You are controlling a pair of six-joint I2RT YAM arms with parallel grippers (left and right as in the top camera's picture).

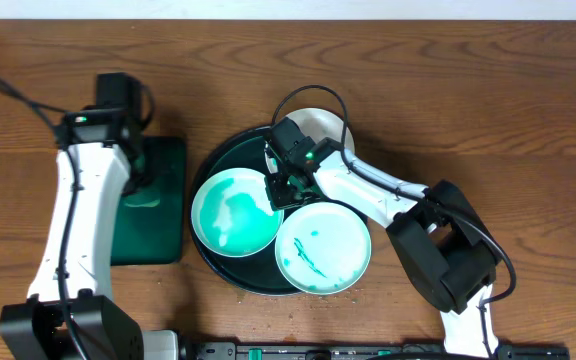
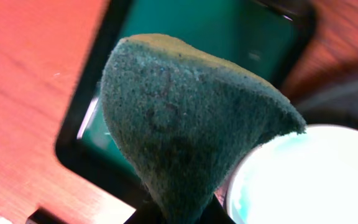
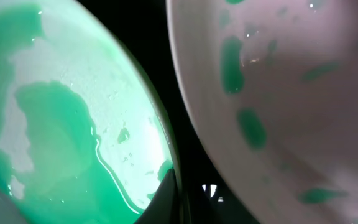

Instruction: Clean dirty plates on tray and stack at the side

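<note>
Plates all sit on the tray [image 1: 210, 262]. Teal-flooded plate [image 1: 230, 212] is on its left side, smeared plate [image 1: 323, 248] at front right, and third plate [image 1: 320, 124] at the far rim, partly hidden by the right arm. Right gripper [image 1: 281, 190] is down in the gap between the flooded and third plates. Its fingers [image 3: 166, 196] are pinching the flooded plate's rim, tips over the dark tray floor. Left gripper [image 1: 140, 172] hangs over the rectangular tray [image 1: 163, 240], which lies on the table [image 1: 468, 80] just left of the round tray. Its fingers are clamped on a green sponge [image 2: 185, 118], pinched into a wedge.
</note>
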